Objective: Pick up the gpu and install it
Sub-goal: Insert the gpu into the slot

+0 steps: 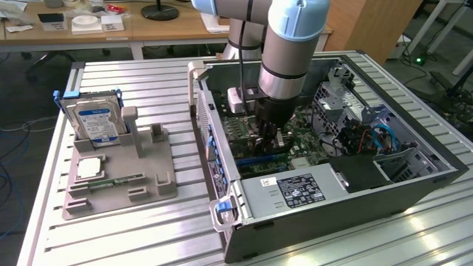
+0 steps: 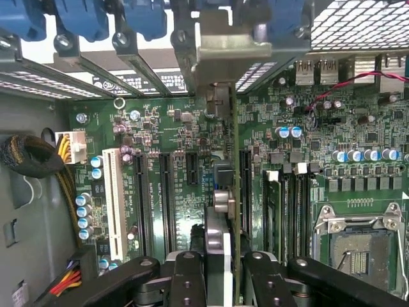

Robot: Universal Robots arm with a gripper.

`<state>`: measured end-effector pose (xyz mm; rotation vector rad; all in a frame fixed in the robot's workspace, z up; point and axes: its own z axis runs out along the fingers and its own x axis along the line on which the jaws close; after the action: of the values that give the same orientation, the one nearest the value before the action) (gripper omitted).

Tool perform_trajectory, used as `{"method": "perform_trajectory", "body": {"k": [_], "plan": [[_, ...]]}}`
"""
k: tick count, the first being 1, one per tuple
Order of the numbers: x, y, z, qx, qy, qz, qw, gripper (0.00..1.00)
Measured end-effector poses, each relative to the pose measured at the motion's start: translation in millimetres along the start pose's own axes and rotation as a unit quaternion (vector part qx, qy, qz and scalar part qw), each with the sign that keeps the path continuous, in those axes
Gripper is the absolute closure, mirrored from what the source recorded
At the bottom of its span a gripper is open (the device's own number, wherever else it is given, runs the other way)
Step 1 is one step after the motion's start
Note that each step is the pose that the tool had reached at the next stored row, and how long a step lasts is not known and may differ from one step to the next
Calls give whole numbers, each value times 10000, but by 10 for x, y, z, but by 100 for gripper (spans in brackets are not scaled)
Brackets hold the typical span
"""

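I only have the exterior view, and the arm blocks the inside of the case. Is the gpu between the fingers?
Observer: Yes. In the wrist view the fingers flank the gpu, seen edge-on above the motherboard.
Operator: Where is its bracket?
Observer: The silvery bracket is up against the case's rear slot openings.
Operator: Anything in the neighbouring slots?
Observer: No. The long black slots and the white slot beside the card are empty.
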<state>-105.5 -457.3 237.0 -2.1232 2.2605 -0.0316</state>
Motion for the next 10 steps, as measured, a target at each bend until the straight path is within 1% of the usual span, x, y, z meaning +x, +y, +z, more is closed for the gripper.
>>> {"method": "perform_trajectory", "body": {"k": [2,3,5,8,10], "plan": [[0,1,0,47,-3,-1,10000,72],[0,2,0,65,-5,-1,10000,72],[0,2,1,79,-6,-3,10000,72],[2,4,-2,87,-4,-2,10000,72],[3,8,-2,99,-6,-13,9999,72]]}}
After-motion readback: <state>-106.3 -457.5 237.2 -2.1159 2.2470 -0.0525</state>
